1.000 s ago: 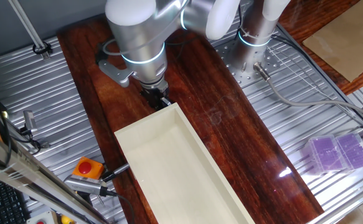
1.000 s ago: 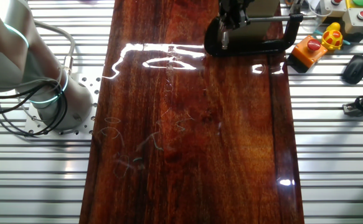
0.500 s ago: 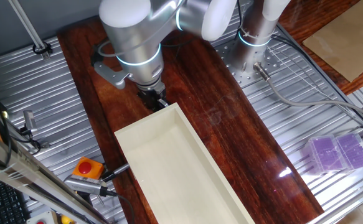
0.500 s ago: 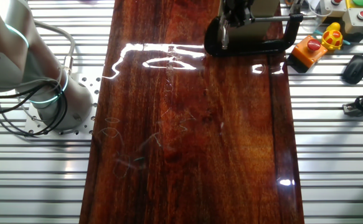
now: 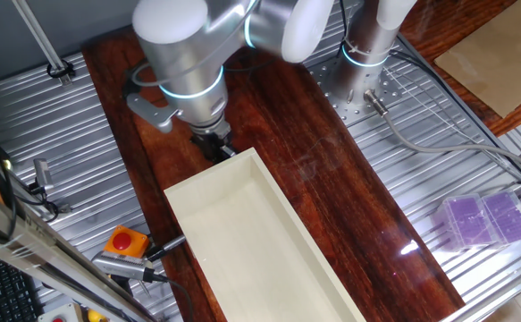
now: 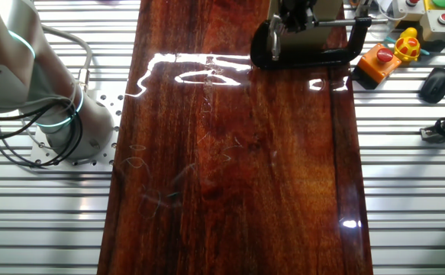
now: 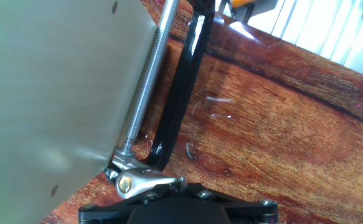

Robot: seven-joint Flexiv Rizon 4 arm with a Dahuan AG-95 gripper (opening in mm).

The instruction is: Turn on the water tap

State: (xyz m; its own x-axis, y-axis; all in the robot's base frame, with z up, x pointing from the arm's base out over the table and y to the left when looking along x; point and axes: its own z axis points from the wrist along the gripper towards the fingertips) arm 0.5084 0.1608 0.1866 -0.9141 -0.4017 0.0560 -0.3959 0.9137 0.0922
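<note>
The small chrome water tap (image 7: 139, 182) with a brass screw head sits at the end of the black C-clamp (image 7: 182, 81), next to the clamp's threaded screw (image 7: 149, 74). Its short lever (image 7: 169, 181) points right and runs into my black fingertips. My gripper (image 7: 180, 194) fills the bottom edge of the hand view and looks closed on the lever's tip. In one fixed view my gripper (image 5: 210, 143) stands at the far end of the cream box (image 5: 242, 241). In the other fixed view it (image 6: 291, 17) is above the clamp (image 6: 306, 55).
The cream box lies along the dark wooden board (image 5: 331, 170). A red button box (image 5: 124, 241) and cables lie at the left. A purple case (image 5: 485, 219) is on the right grating. An orange button box (image 6: 378, 59) stands beside the clamp.
The arm's wrist and gripper have shifted left and slightly to the front in one fixed view, right in the other. The clamp and box have stayed put.
</note>
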